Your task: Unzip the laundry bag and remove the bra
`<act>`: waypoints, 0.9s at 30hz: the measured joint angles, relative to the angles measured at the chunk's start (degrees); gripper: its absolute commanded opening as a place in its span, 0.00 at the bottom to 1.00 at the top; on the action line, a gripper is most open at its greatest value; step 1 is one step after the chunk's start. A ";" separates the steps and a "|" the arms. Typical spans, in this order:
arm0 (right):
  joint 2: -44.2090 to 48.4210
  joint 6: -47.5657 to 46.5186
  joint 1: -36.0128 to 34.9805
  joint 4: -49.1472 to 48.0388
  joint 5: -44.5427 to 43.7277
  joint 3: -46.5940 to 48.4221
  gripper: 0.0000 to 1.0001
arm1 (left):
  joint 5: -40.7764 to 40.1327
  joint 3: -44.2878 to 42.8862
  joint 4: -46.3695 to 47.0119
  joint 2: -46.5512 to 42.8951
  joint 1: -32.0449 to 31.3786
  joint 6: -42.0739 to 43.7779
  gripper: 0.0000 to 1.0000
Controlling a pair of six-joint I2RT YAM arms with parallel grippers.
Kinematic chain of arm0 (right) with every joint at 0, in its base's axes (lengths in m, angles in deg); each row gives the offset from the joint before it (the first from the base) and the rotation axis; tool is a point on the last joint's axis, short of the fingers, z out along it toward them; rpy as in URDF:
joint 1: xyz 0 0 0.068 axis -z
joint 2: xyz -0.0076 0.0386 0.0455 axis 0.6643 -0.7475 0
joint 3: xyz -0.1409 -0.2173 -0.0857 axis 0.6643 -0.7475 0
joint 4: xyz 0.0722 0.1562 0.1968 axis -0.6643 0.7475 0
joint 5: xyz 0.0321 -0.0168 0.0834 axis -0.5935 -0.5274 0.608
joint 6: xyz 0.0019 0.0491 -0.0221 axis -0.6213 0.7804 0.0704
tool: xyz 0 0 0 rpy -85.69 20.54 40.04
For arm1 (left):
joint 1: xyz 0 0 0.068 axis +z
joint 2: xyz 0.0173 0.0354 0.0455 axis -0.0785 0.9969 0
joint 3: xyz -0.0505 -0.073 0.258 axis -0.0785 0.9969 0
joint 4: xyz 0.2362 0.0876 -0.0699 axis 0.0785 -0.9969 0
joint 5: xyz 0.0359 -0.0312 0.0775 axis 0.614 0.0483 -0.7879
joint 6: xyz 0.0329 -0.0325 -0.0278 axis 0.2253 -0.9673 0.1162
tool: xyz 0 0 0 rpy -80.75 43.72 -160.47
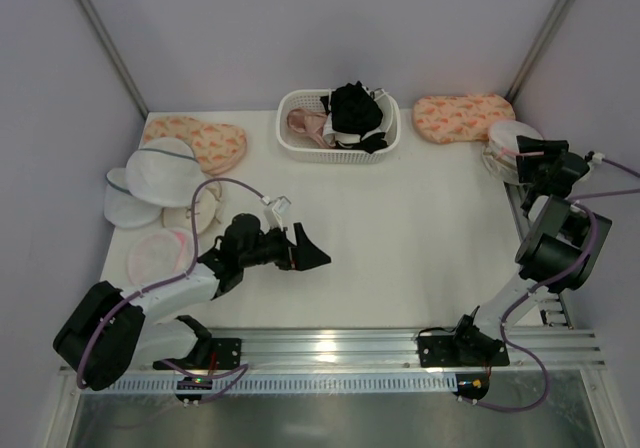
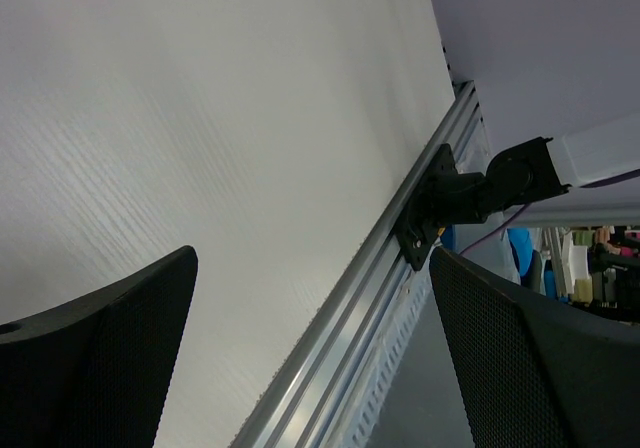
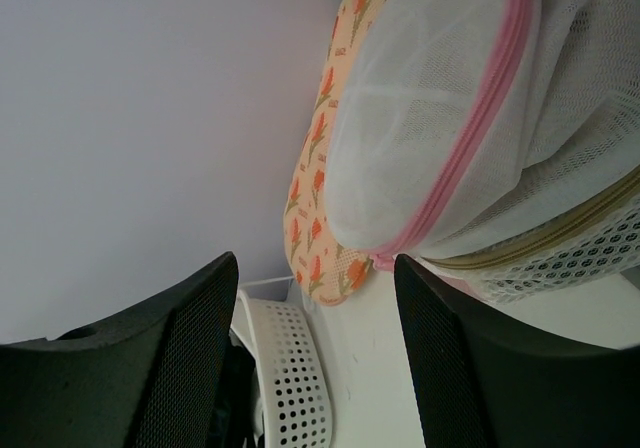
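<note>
We judge the laundry bag light, floppy mesh; our spread, empty right claw should pinch its pink zip just ahead.

Lab booth: white table, plain walls, aluminium rail.

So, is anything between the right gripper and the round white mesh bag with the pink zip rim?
Nothing visible. The right gripper is open and faces the round white mesh laundry bag with pink zip rim directly. That bag lies on a second white mesh bag.
</note>
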 measured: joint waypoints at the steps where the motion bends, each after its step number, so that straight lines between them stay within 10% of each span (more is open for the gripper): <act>1: 0.00 -0.02 -0.11 0.13 0.00 0.00 0.68 | 0.07 0.15 0.39 0.00 0.00 -0.02 0.99; 27: -0.72 -2.43 -8.24 8.74 -14.10 3.98 0.60 | 1.36 2.73 3.04 -0.55 0.00 -0.22 1.00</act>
